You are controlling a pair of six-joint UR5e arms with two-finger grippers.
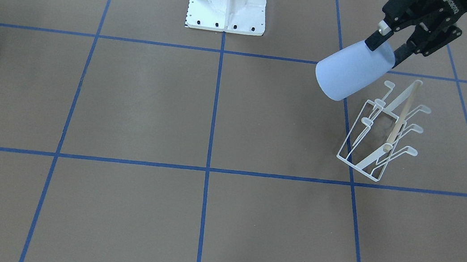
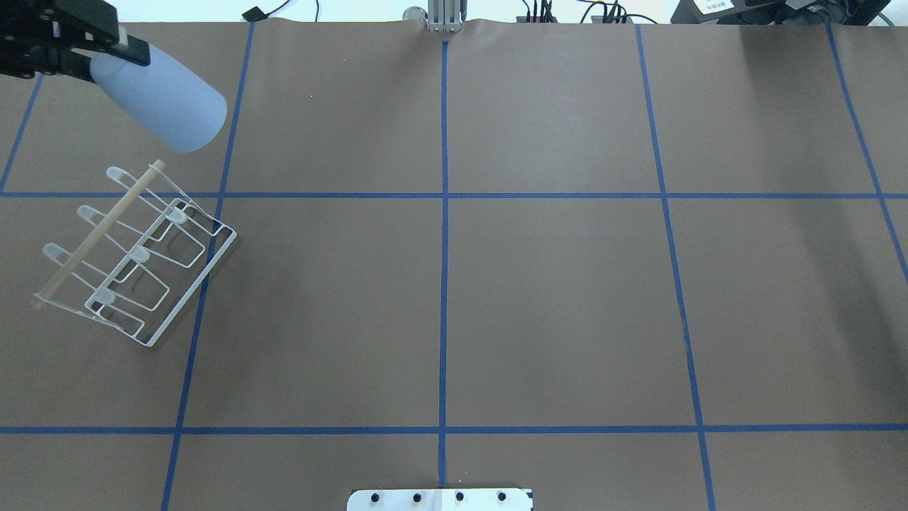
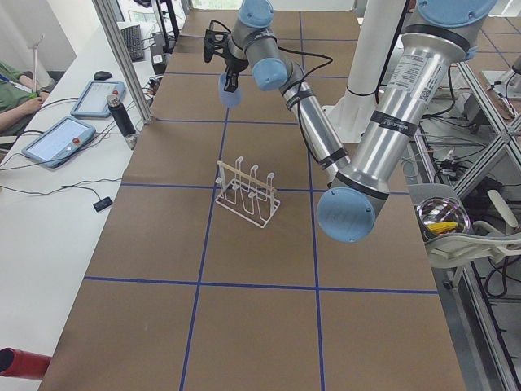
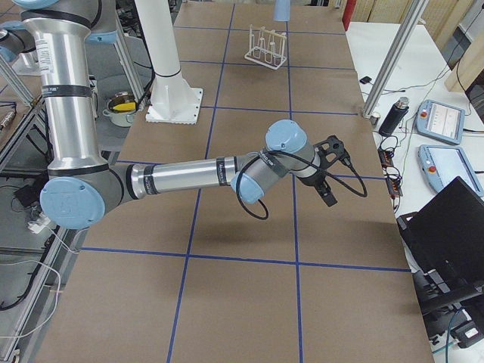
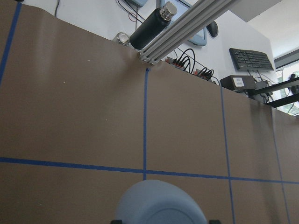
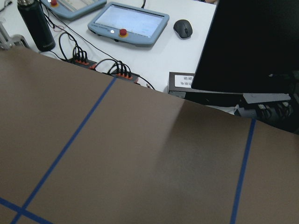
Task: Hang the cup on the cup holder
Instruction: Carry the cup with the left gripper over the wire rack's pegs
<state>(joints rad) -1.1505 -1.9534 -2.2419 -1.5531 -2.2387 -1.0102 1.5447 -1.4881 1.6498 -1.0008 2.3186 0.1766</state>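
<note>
My left gripper [image 1: 386, 49] is shut on the base end of the pale blue cup [image 1: 351, 74] and holds it tilted in the air, open end pointing down and out. The cup hangs just beyond the far end of the white wire cup holder [image 1: 402, 115], clear of its prongs. In the overhead view the cup [image 2: 163, 103] sits above the holder [image 2: 99, 233] at the table's far left, held by the gripper [image 2: 106, 64]. The left wrist view shows the cup's end [image 5: 160, 203]. My right gripper [image 4: 327, 178] hovers over the table's far edge; it is open.
The white robot pedestal [image 1: 227, 8] stands at the table's middle edge. A black bottle [image 5: 152, 25] and a metal post stand at the table's far edge. Tablets, cables and a laptop [image 6: 252, 42] lie on the desk beyond it.
</note>
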